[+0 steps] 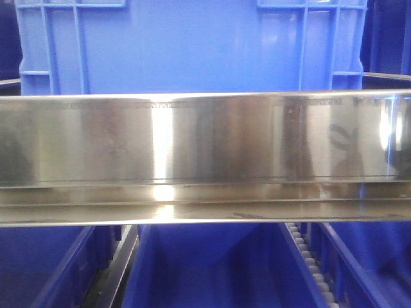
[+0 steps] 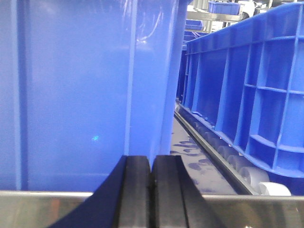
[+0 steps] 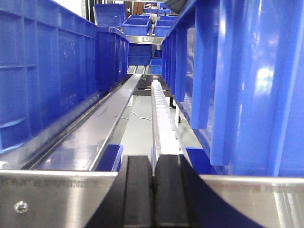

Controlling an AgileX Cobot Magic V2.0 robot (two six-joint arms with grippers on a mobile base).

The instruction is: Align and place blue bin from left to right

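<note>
The blue bin (image 1: 192,45) stands behind the steel rail and fills the top of the front view, with ribs near both corners. In the left wrist view its smooth wall (image 2: 71,95) is right in front, its corner rib just above my left gripper (image 2: 151,164). That gripper's black fingers are pressed together with nothing between them. In the right wrist view the bin's ribbed side (image 3: 247,85) rises on the right. My right gripper (image 3: 153,164) sits low beside it, shut and empty. Neither gripper shows in the front view.
A shiny steel rail (image 1: 205,147) crosses in front of both grippers. Another blue crate (image 2: 247,95) stands to the right on rollers (image 2: 237,166). A row of crates (image 3: 47,71) lines the left, beside a white roller track (image 3: 161,109). Lower bins (image 1: 212,269) sit beneath the rail.
</note>
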